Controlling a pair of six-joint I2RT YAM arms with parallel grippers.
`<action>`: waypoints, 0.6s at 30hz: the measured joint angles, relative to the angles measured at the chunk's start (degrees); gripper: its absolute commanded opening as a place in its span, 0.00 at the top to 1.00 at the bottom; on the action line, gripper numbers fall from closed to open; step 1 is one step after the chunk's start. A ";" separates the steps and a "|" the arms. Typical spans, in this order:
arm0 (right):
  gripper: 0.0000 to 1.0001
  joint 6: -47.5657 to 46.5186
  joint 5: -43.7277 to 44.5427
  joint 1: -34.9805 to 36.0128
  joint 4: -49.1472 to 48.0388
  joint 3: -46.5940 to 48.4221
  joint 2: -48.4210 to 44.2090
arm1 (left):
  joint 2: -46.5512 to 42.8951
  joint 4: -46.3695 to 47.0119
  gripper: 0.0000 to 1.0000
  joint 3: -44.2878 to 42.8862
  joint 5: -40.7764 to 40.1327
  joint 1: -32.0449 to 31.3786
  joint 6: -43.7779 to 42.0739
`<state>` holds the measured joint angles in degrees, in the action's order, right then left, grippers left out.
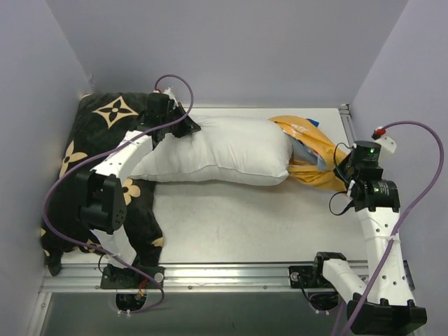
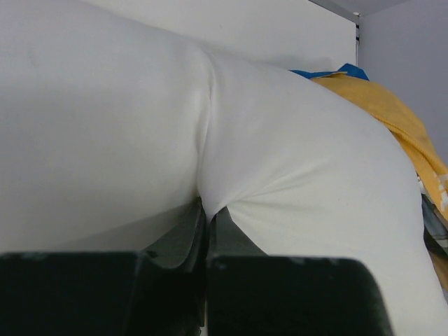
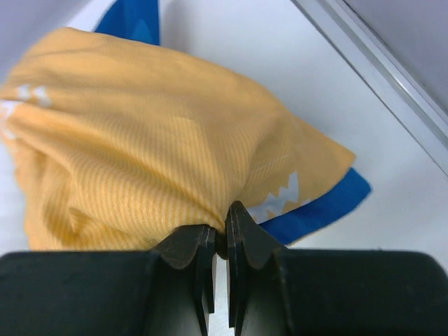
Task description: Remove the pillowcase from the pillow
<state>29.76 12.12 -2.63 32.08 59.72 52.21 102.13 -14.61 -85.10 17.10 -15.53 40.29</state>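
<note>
On opposite ends, left gripper [image 2: 206, 213] pinches pillow [image 2: 294, 154], right gripper [image 3: 225, 227] pinches pillowcase [image 3: 154, 140]; either shallow pinch may slip.

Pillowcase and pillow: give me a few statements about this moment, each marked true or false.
1. The pillowcase is bunched at the right end of the pillow, orange side out. True.
2. The right jaws stand wide open. False: they are shut on the pillowcase fabric.
3. The left jaws pinch the pillow's white fabric. True.
4. The black flowered cushion lies on top of the pillow. False: it lies to the left, not on the pillow.
</note>
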 measured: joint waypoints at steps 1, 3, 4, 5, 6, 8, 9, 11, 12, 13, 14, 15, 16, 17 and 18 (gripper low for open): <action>1.00 0.07 -1.11 -0.20 0.48 1.60 0.17 | 0.00 -0.04 1.00 0.00 0.20 0.00 -0.02; 1.00 0.22 -3.45 0.04 1.55 5.27 0.94 | 0.02 -0.13 1.00 0.00 0.37 0.00 -0.02; 1.00 0.26 -4.31 0.46 2.10 7.30 1.49 | 0.09 -0.13 1.00 0.00 0.44 0.00 -0.07; 1.00 0.24 -4.85 1.01 2.78 9.53 2.14 | 0.15 -0.11 1.00 0.00 0.59 0.00 -0.11; 1.00 0.24 -5.18 1.79 3.39 11.82 2.86 | 0.37 -0.13 1.00 -0.04 0.85 0.00 -0.28; 1.00 0.17 -5.62 3.50 4.13 16.15 4.11 | 1.18 -0.20 1.00 -0.61 1.49 -0.02 -0.59; 1.00 0.15 -6.10 4.11 5.42 19.19 5.01 | 1.75 -0.24 1.00 -0.87 1.86 -0.02 -0.74; 1.00 0.02 -6.86 4.44 6.67 24.20 6.56 | 2.51 -0.24 1.00 -1.14 2.45 -0.11 -1.18; 1.00 -0.02 -7.23 4.57 7.21 26.64 7.32 | 2.75 -0.26 1.00 -1.18 2.60 -0.22 -1.57; 1.00 -0.09 -7.65 4.61 7.74 29.29 8.13 | 2.95 -0.26 1.00 -1.20 2.67 -0.48 -1.99; 1.00 -0.24 -8.00 4.61 8.33 31.39 8.66 | 3.02 -0.28 1.00 -1.20 2.67 -0.74 -2.25; 1.00 -0.39 -8.20 4.61 9.20 33.57 9.31 | 3.04 -0.28 1.00 -1.20 2.64 -1.01 -2.58; 1.00 -0.63 -8.28 4.61 9.60 35.50 9.90 | 3.06 -0.28 1.00 -1.20 2.64 -1.31 -2.97; 1.00 -0.94 -8.35 4.61 9.92 37.20 10.40 | 3.08 -0.28 1.00 -1.20 2.62 -1.55 -3.28; 1.00 -1.18 -8.35 4.61 10.19 38.80 10.86 | 3.13 -0.28 1.00 -1.20 2.60 -1.77 -3.50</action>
<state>28.58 3.77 1.98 42.26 98.52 63.07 105.25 -14.90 -86.30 19.70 -17.30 36.80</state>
